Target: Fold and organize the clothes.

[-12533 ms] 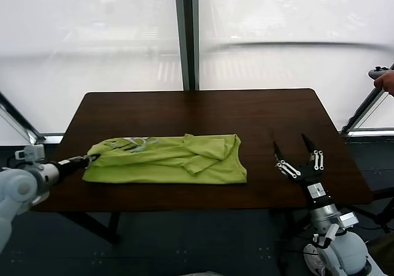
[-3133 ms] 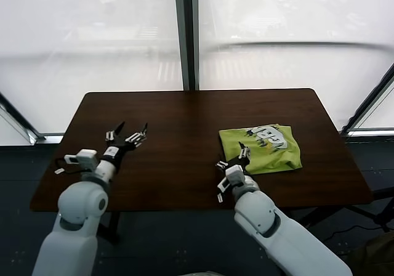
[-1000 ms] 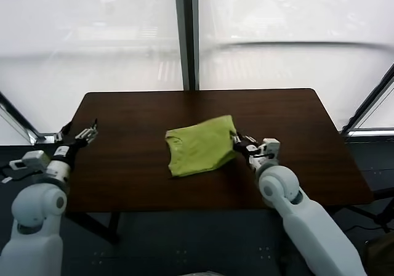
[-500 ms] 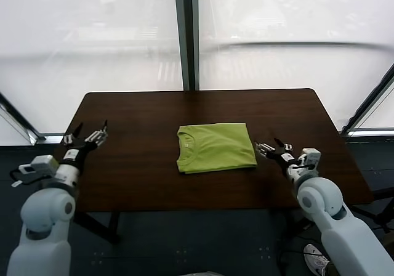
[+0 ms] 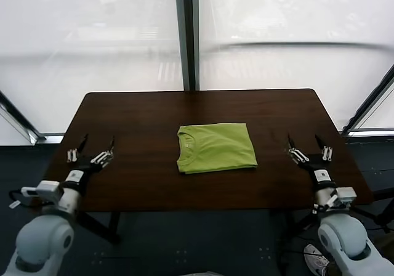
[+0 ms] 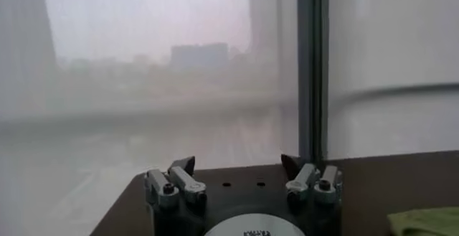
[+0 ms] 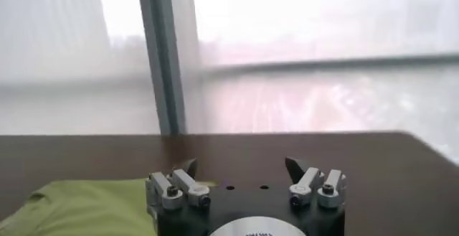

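Our T-shirt [image 5: 216, 147] lies folded mid-bench [image 5: 148, 113]. Both grippers, left [image 5: 90, 151] and right [image 5: 307, 148], hang wide-fingered and empty beside it. We judge a careless sweep across could snag and undo the fold.

The shirt [image 5: 216, 147] lies folded, so the inner layers and any print are hidden. From the left wrist only a corner of the shirt [image 6: 424, 221] shows, cut by the picture's edge; from the right wrist the shirt [image 7: 82, 205] is cut by the edge and partly hidden by the right end effector [image 7: 244, 170].

Each wrist camera crops off the base of its own end effector; the left end effector [image 6: 242, 167] shows only its fingers and mount.

The table [image 5: 148, 116] hides part of its legs, and both arms run out of the head view.

Outside the window [image 6: 165, 51], buildings are a haze, too faint to make out.
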Controlling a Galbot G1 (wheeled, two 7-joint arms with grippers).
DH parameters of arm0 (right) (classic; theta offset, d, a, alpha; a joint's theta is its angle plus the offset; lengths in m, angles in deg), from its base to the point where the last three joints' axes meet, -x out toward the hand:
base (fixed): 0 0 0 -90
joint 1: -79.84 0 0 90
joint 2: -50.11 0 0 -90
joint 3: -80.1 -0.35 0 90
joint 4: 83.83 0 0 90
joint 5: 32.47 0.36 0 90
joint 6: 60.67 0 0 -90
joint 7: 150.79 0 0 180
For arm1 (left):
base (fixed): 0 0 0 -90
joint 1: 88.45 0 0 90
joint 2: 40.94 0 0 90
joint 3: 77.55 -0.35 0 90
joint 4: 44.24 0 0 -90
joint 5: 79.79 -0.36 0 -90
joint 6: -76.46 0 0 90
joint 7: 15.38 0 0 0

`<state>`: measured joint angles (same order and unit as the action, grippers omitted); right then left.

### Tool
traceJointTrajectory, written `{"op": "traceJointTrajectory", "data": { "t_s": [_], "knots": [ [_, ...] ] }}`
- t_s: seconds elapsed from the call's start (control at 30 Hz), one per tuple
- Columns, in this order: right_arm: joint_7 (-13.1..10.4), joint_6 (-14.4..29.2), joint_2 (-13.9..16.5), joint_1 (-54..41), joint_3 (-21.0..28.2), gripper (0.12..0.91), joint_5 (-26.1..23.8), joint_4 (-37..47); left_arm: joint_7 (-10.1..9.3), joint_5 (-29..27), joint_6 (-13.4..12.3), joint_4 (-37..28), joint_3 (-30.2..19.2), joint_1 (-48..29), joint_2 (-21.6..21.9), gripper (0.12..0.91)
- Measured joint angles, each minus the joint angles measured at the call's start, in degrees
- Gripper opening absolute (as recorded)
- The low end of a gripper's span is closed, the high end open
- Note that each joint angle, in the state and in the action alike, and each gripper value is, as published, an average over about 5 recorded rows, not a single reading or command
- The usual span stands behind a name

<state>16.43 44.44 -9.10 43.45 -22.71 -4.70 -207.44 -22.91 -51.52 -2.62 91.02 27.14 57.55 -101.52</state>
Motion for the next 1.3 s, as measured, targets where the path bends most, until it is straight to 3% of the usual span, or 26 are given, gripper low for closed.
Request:
{"op": "traceJointTrajectory", "data": {
  "t_s": [0.53, 1.0, 1.3],
  "knots": [
    [-0.4, -3.4, -2.0, 5.1, 2.8, 0.907, -2.5, -2.6, -1.52, 0.1, 0.4, 1.0, 1.5, 4.0, -0.5, 0.907],
    [-1.5, -12.9, -3.0, 5.1, 4.6, 0.907, -4.0, -6.2, -0.96, 1.8, 2.7, 3.0, 3.3, 7.5, -0.9, 0.907],
    [-1.8, -14.9, -2.4, 4.7, 5.0, 0.907, -3.3, -6.3, -1.05, 1.8, 3.7, 3.8, 3.5, 8.0, -0.9, 0.907]
  ]
}}
